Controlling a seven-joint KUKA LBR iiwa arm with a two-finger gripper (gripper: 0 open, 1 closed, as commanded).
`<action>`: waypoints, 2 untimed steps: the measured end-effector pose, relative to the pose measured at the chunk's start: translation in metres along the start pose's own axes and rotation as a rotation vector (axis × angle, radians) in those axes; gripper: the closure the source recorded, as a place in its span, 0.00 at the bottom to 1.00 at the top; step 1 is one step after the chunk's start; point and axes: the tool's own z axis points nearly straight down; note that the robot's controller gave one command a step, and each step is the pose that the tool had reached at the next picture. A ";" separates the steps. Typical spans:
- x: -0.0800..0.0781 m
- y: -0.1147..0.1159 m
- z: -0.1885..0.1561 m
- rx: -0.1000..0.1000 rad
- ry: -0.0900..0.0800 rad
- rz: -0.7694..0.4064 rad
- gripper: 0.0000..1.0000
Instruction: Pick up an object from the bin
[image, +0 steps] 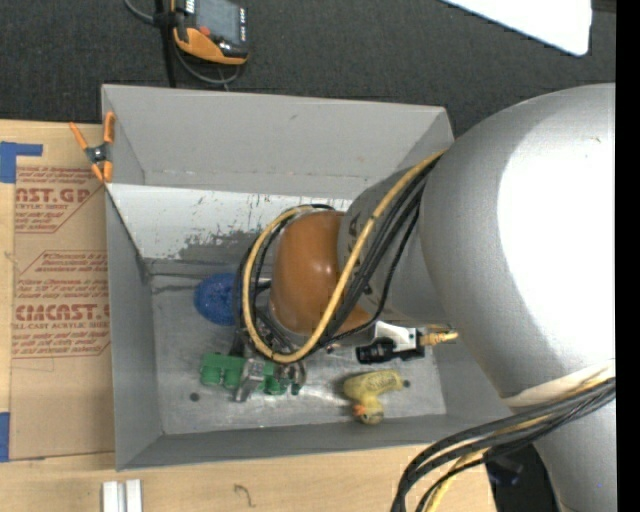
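My gripper (266, 377) is low over the bin floor near the front, under the arm's orange cover. A green blocky thing (221, 372) lies right at its left side, and more green bits (291, 385) show on its right; whether the gripper touches them is hidden. A blue rounded thing (214, 298) rests on the floor behind and to the left of it. A yellow duck-shaped toy (372, 390) lies to its right by the front wall.
The arm with its orange cover and looped cables hides the middle and right of the bin. Bare scuffed floor and the sloping back wall show at the left and rear.
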 end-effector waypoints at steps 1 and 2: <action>0.003 -0.002 -0.016 0.012 0.018 -0.005 1.00; 0.001 -0.001 -0.037 0.014 0.021 -0.008 1.00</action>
